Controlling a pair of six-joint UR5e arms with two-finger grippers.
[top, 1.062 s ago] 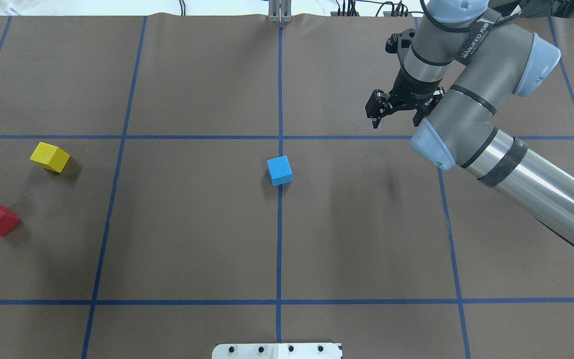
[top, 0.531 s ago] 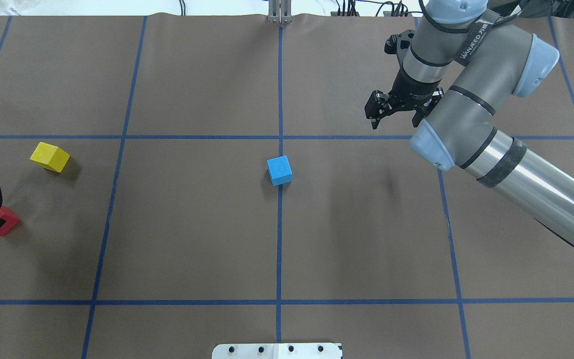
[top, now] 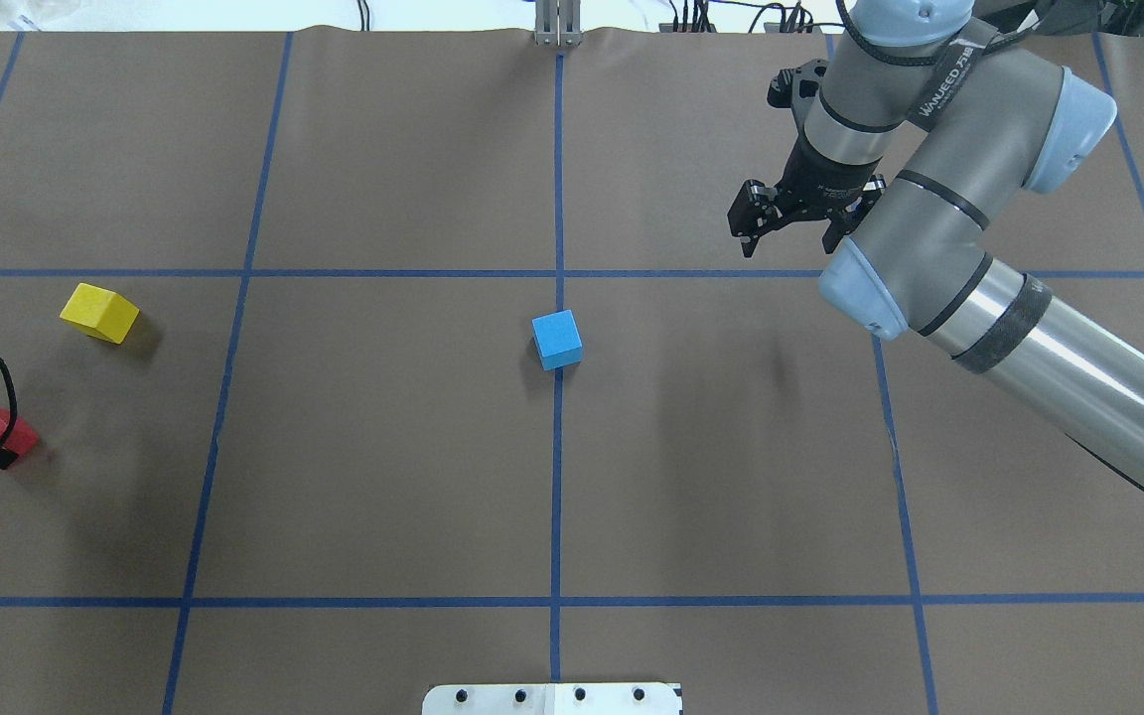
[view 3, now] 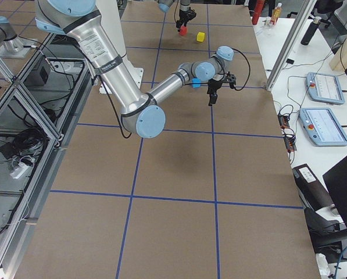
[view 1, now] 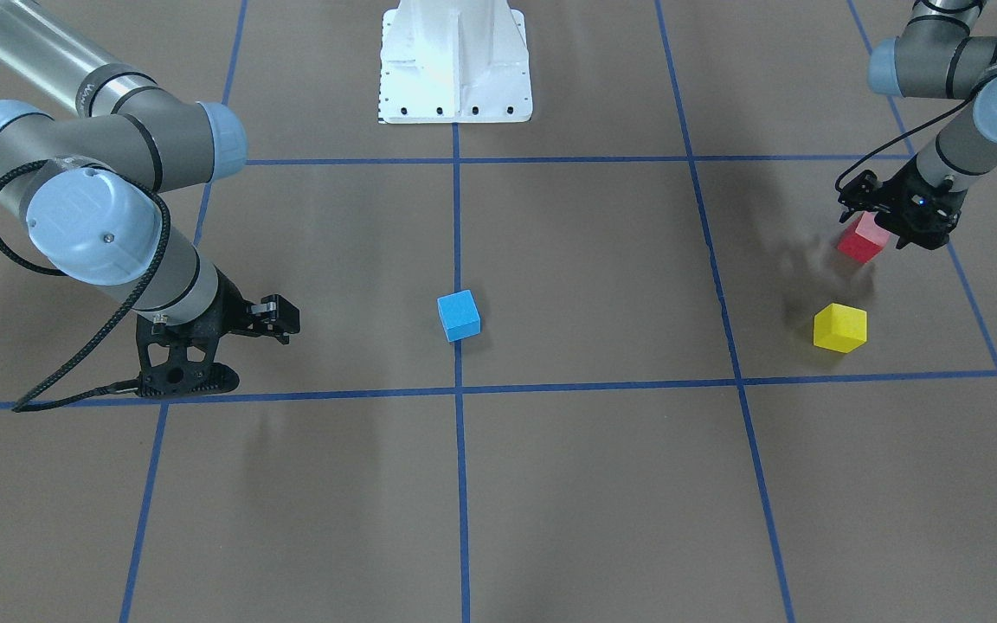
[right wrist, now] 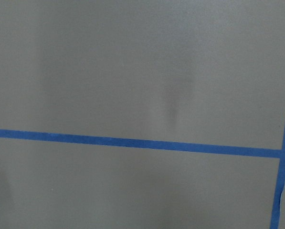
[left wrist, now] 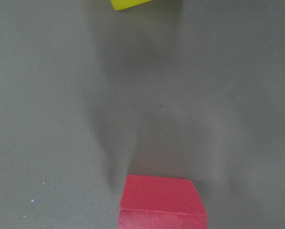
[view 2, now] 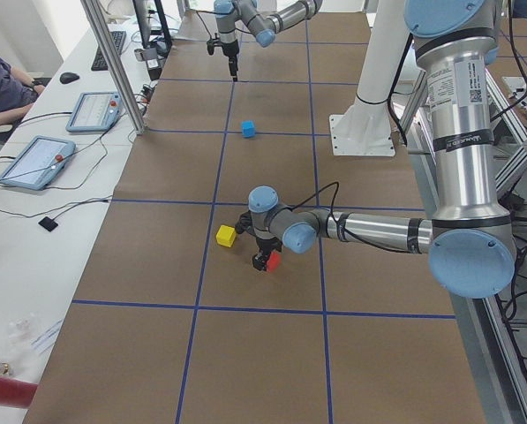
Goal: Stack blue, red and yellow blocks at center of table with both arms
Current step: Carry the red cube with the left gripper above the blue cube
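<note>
The blue block (top: 557,340) is already sitting at the centre of the table (top: 383,447), on the middle tape line (top: 556,497), so the step in hand appears to be fetching the red block (view 1: 862,242) for the second layer. The left gripper (view 1: 888,223) is hanging right over the red block near the table's left edge, with the yellow block (top: 99,312) lying near it. Whether this gripper is pinching the block or only bracketing it I cannot tell, since the left wrist view is showing the block and no fingers. The right gripper (top: 792,238) is hovering spread and empty, well apart from the blue block. The next move is probably calling for a sure pinch, a straight lift and a carry to the centre, setting red squarely on blue without nudging it.
</note>
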